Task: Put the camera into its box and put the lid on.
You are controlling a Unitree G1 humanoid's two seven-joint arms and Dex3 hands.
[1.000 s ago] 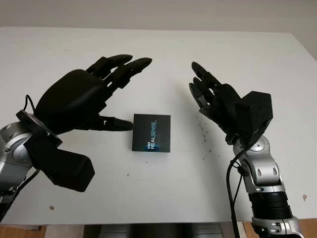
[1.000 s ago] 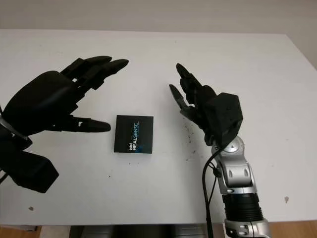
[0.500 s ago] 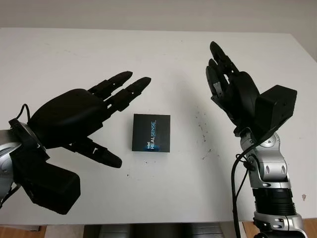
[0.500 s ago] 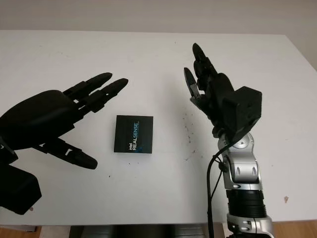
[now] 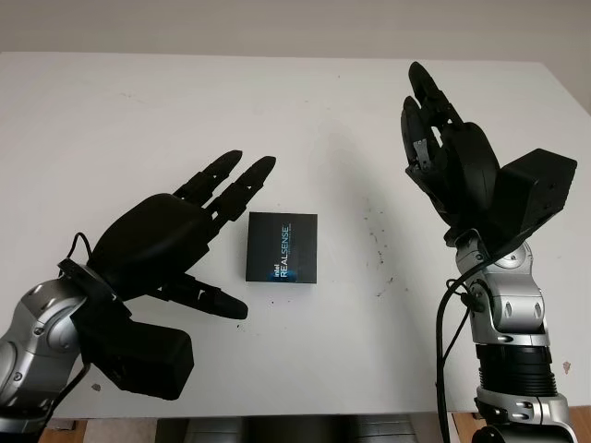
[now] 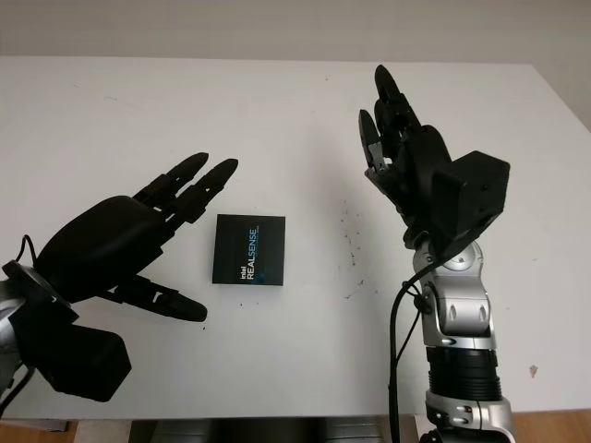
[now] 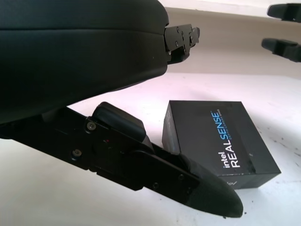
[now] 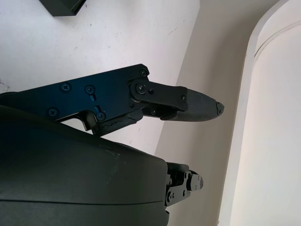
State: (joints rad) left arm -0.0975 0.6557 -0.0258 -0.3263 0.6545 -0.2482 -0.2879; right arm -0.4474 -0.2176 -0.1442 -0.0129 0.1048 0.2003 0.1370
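The left hand [image 5: 175, 245] hovered palm-down just left of the box [image 5: 283, 246], released and holding nothing, with its fingertips near the box's far left corner and its thumb reaching toward the near left corner. The right hand [image 5: 452, 166] was raised well to the right of the box, also released and empty, fingers pointing toward the far side of the white table [image 5: 305, 101]. The box lay closed at the table's middle, a flat black square with white and blue "intel REALSENSE" lettering on its lid, nothing touching it.
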